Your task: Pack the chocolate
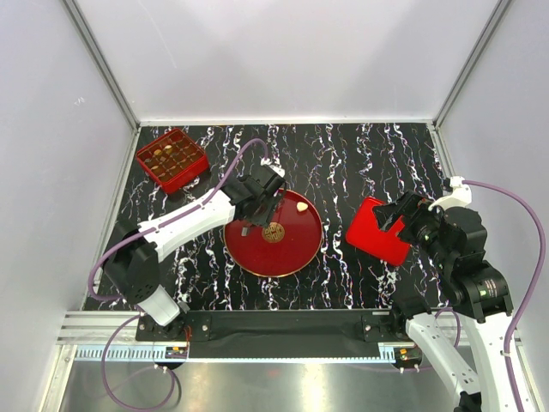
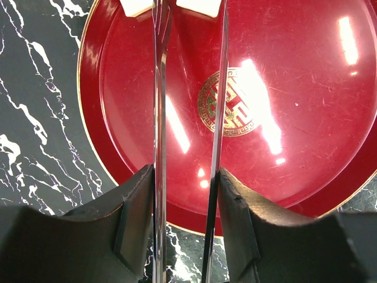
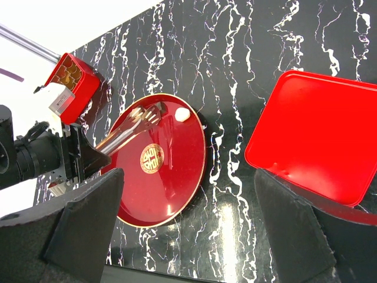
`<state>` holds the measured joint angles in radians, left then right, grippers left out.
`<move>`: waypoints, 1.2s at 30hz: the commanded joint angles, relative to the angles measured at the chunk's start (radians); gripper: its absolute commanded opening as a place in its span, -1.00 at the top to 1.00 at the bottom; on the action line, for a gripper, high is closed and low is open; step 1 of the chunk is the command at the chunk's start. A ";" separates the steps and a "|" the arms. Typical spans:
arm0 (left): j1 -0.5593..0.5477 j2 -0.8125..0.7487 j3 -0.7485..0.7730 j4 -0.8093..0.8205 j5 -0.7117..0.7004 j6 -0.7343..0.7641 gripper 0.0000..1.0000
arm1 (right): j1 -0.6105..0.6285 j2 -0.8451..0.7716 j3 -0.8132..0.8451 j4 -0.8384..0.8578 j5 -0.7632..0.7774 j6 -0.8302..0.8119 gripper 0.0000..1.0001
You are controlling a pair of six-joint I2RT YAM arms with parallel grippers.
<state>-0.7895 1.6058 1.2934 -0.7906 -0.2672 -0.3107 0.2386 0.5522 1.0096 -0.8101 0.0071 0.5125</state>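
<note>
Your left gripper (image 1: 268, 190) is clamped narrow on a pair of metal tongs (image 2: 160, 118), whose 2 blades run out over the red plate (image 1: 257, 262). 1 cream-white chocolate (image 1: 302, 207) lies on the plate's far-right part, just ahead of the tong tips and slightly to their right, in line with the tongs' long axis. Whether the tips straddle it I cannot tell, and the piece is too small to show an axis of its own. This arm is clearly the nearer one. Right of the plate, your right gripper (image 1: 399, 215) stands wide and holds nothing, beside the red lid (image 1: 373, 227). Beyond the plate's far-left, well apart, the box (image 1: 171, 159) holds brown pieces (image 1: 167, 156). A purple cable (image 1: 233, 163) arcs between plate and box and may crowd that path.
</note>
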 commanded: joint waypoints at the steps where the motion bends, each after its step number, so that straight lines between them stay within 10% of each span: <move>1: -0.005 -0.001 0.004 0.042 0.003 0.009 0.04 | 0.001 -0.006 0.027 0.023 0.013 -0.006 -0.99; 22: 0.012 -0.147 0.223 -0.191 -0.033 -0.016 0.30 | 0.001 -0.017 0.030 0.028 0.001 0.012 -1.00; 36: 0.553 0.126 0.552 -0.167 0.051 0.091 0.31 | 0.001 0.006 -0.014 0.068 -0.038 0.012 -0.99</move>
<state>-0.2913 1.6676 1.7664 -0.9920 -0.2394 -0.2504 0.2386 0.5453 0.9974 -0.7891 -0.0185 0.5278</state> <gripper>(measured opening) 0.375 0.994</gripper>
